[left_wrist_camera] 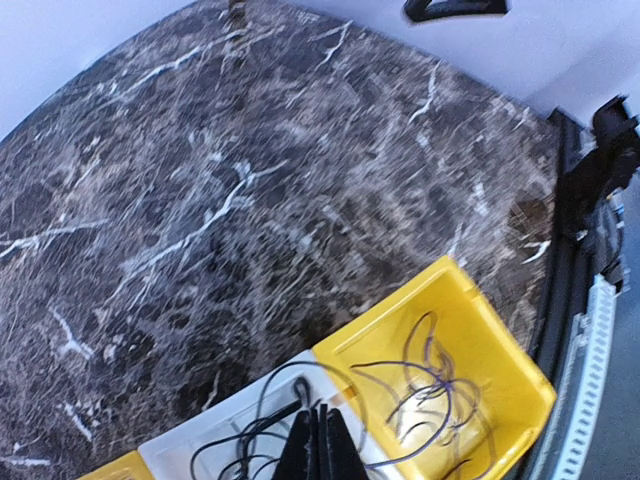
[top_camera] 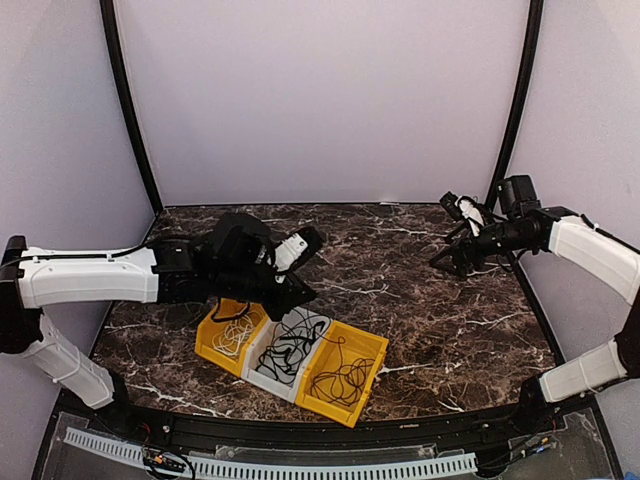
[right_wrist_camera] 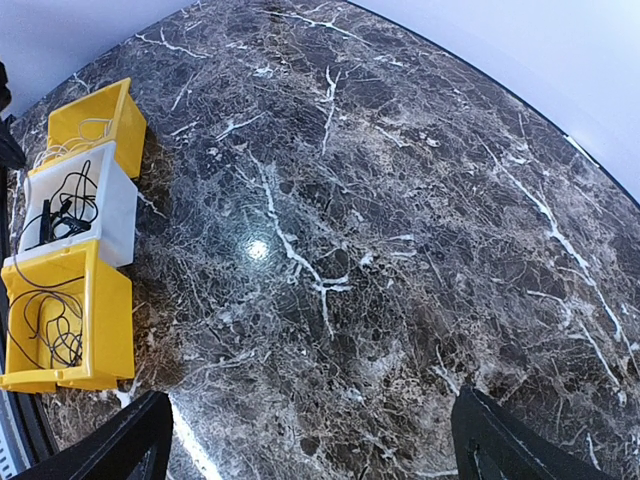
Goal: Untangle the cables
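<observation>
- Tabletop [top_camera: 430, 320]: a polished slab patterned as dark brown marble with white veins; a bright glare spot shows in the right wrist view.
- Three open-fronted plastic bins stand touching in a slanted row near the near edge of the tabletop, left of its middle.
- Left yellow bin [top_camera: 207, 345]: glossy rectangular plastic, holding a loose coil of thin pale cable [top_camera: 236, 335].
- White middle bin [top_camera: 268, 383]: the same shape in matte white plastic. It holds a dense knot of thicker black cables [top_camera: 290, 345], one strand ending in a small plug.
- Right yellow bin [top_camera: 372, 348]: holds a thin dark wire [top_camera: 345, 378] lying in open, irregular loops on the bin floor.
- Left hand [top_camera: 298, 293]: black, with tapered fingers, hanging over the white middle bin. In the left wrist view its fingers [left_wrist_camera: 305, 445] are pressed together to a single point just above the black cables. Whether a strand is pinched between them cannot be told.
- Right hand [top_camera: 448, 260]: black, raised above the tabletop near the far right corner, well apart from the bins. In the right wrist view its two fingers [right_wrist_camera: 135, 440] stand wide apart with only bare marble between them.
- Both arms have smooth white shells with black joints.
</observation>
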Controlling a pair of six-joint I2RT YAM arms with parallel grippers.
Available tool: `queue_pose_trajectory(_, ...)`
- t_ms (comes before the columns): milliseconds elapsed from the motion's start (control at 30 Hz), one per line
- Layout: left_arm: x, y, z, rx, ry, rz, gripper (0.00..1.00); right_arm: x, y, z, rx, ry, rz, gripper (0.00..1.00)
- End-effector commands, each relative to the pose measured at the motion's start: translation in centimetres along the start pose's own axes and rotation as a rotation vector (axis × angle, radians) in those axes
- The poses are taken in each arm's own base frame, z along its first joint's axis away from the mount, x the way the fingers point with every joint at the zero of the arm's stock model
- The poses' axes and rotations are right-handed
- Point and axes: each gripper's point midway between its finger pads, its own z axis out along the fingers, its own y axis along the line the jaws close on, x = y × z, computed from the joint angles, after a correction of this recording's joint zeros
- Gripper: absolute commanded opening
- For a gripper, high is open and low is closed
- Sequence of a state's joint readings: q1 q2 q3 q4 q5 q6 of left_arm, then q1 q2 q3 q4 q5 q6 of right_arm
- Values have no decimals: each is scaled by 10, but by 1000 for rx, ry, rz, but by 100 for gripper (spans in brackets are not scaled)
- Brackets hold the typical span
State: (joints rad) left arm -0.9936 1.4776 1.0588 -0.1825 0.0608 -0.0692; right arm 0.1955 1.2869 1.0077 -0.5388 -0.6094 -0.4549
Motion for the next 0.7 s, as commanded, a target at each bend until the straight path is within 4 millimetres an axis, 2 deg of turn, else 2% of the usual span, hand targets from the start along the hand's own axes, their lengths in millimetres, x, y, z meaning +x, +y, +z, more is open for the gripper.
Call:
queue_pose_trajectory(0,-31,-47,-25,198,-157,-49,0,1,-2,3,-7,-9,-2,99)
queue_pose_trajectory(33,-22,-56,-19,214,-148,-49,0,1,-2,4,-10,-9,-3,99)
queue_pose_trajectory(67,-27,-60,-17,211,-179,-45,0,2,-2,4,-12,-7,0,99)
queue_pose_trajectory(100,-19,-66,-7,202,-163,-44,0,2,-2,5,-13,-6,0,99)
queue_pose_trajectory(200,-13,-75,14,166,-160,-35,0,3,-1,5,-16,-3,0,99)
queue_pose_trajectory(267,-6,-74,29,89,-146,-38,0,3,0,4,-16,-4,-2,99)
queue_pose_trajectory(300,-2,-65,37,15,-141,-43,0,3,0,3,-14,-5,-3,99)
queue_pose_trajectory(433,6,-56,48,-137,-152,-24,0,5,3,1,-9,-10,-10,99)
queue_pose_trajectory(667,24,-71,71,-167,-118,87,0,8,3,0,0,-10,-12,99)
